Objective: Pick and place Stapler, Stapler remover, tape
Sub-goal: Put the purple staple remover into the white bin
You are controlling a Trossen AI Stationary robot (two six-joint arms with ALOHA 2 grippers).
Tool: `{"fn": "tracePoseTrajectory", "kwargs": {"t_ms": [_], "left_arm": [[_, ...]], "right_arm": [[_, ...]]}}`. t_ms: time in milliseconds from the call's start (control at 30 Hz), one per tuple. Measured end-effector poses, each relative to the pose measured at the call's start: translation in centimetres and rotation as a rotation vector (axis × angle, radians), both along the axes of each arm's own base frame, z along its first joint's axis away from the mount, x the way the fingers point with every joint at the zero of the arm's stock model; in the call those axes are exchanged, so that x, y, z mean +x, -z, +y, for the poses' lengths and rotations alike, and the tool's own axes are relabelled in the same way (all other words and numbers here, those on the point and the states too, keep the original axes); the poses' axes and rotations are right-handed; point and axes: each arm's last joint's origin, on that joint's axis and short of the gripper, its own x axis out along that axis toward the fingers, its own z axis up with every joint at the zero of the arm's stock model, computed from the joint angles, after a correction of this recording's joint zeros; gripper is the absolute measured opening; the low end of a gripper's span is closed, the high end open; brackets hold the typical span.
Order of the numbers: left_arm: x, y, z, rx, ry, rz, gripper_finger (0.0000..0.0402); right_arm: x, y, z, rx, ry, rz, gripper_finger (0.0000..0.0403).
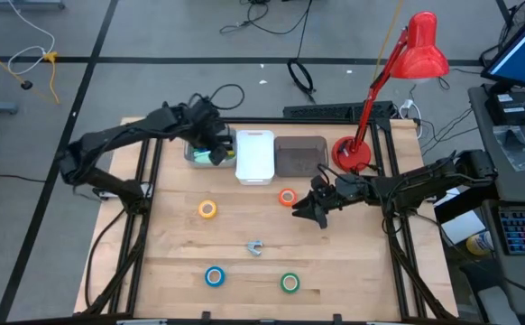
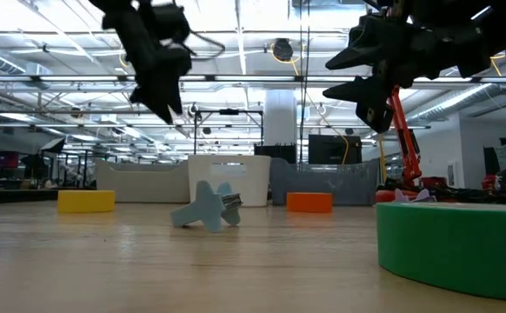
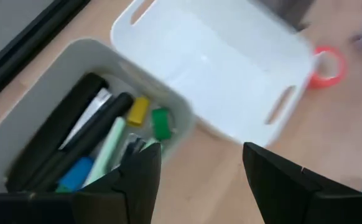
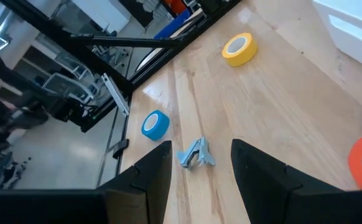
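Green tape (image 2: 457, 248) fills the near corner of the low view, with the pale blue staple remover (image 1: 255, 247) a little farther back, lying alone on the table (image 1: 353, 262) between the four rolls. The right hand (image 1: 315, 211) hangs above the wood just beside the orange tape (image 1: 287, 197), fingers spread and holding nothing; its wrist view looks past them straight onto the remover. The left hand (image 1: 210, 143) is over the grey bin (image 1: 193, 155) at the back, also parted and empty, above a clutter of markers (image 3: 116, 127). A long black body lies among them that could be the stapler, but I cannot tell for sure.

My judgement is that the right arm's step is picking up the small pale purple object beneath it, right of the orange tape. To do it well, the hand should come down centred over its middle, fingers straddling it across the short way, so it cannot slip out. Closing on one end risks it squirting sideways.

From above, the remover's long axis runs roughly across the table, slightly tilted; which end carries the jaws cannot be made out there. Low down, it looks propped on its wings rather than lying flat. A white bin (image 1: 254, 155) and a dark bin (image 1: 300, 155) stand next to the grey one, with yellow tape (image 1: 207, 209) and blue tape (image 1: 214, 276) well apart.
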Motion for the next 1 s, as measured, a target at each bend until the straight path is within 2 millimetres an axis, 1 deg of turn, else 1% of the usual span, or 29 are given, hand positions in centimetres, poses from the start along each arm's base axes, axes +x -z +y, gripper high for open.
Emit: {"fn": "tracePoseTrajectory", "kwargs": {"t_ms": [100,233,400,500,633,733,833,1000], "left_arm": [[-0.4,-1.5,-1.7,0.002,0.002,-0.065,0.0228],[-0.5,-3.1,-4.0,0.035,0.082,-0.136,0.0228],[-0.5,-4.4,-6.6,0.079,0.168,-0.201,0.0227],[-0.4,-4.7,-7.7,0.105,0.2,-0.241,0.0227],[-0.8,-4.0,-8.9,0.096,0.211,-0.3,0.0227],[-1.5,-2.7,-9.6,0.078,0.186,-0.33,0.0228],[-2.3,-1.1,-10.2,0.043,0.161,-0.361,0.0227],[-3.3,0.8,-11.1,0.003,0.144,-0.438,0.0228]], "right_arm": [[0.0,0.0,0.4,-0.014,-0.019,-0.003,0.0157],[0.0,-0.1,0.9,-0.032,-0.045,0.039,0.0157],[-0.1,-1.1,1.2,-0.084,-0.063,0.224,0.0157],[-0.4,-2.0,1.3,-0.135,-0.055,0.34,0.0157],[-1.1,-2.8,1.1,-0.164,-0.022,0.515,0.0157],[-1.8,-3.3,0.9,-0.153,0.003,0.644,0.0157],[-2.5,-3.1,0.6,-0.142,0.069,0.749,0.0157],[-3.2,-2.8,0.0,-0.073,0.144,0.845,0.0157]]}}
